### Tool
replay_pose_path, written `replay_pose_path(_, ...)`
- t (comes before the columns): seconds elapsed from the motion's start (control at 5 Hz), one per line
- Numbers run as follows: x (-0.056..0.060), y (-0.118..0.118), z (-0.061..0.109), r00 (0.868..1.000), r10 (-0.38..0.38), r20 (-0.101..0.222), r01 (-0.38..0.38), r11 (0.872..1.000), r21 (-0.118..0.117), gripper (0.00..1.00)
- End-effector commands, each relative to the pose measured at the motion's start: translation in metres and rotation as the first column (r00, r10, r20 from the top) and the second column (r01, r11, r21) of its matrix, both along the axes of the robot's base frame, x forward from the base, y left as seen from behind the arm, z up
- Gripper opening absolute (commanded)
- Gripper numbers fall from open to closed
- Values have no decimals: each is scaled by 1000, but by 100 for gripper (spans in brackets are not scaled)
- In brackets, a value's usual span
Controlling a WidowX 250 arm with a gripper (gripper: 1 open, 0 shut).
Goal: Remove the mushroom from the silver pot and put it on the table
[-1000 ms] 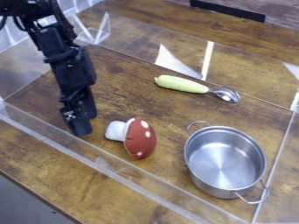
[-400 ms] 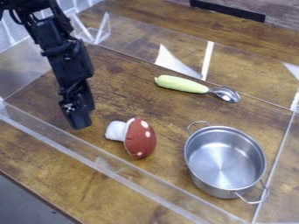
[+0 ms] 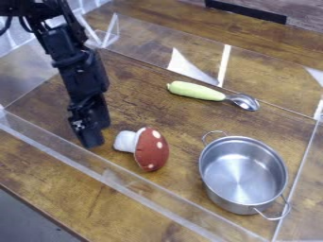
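The mushroom, with a red-brown cap and a short white stem, lies on its side on the table, left of the silver pot. The pot stands empty, its shiny inside fully visible. My black gripper points down at the wood just left of the mushroom's stem, a small gap apart from it. It is open and nothing sits between its fingers.
A spoon with a yellow-green handle and a metal bowl lies behind the pot. Clear acrylic walls border the wooden surface at the front, left and back.
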State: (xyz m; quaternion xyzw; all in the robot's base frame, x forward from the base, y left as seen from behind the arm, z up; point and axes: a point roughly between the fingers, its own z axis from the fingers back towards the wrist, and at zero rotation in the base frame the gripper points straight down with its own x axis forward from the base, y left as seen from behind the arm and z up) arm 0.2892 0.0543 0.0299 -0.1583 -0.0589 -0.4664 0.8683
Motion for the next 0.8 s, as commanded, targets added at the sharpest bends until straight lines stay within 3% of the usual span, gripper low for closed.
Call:
replay_pose_path(0.0, 4, -6, 13, 999, -15, 47, 14, 1000, 17, 100)
replay_pose_path(0.2, 4, -11, 14, 999, -21, 48, 20, 1000, 21, 0)
replay_pose_path(0.4, 3, -7, 16, 999, 9, 46, -9, 1000, 20, 100)
replay_pose_path(0.6, 3, -2, 18, 998, 42, 44, -43, 999, 21, 100)
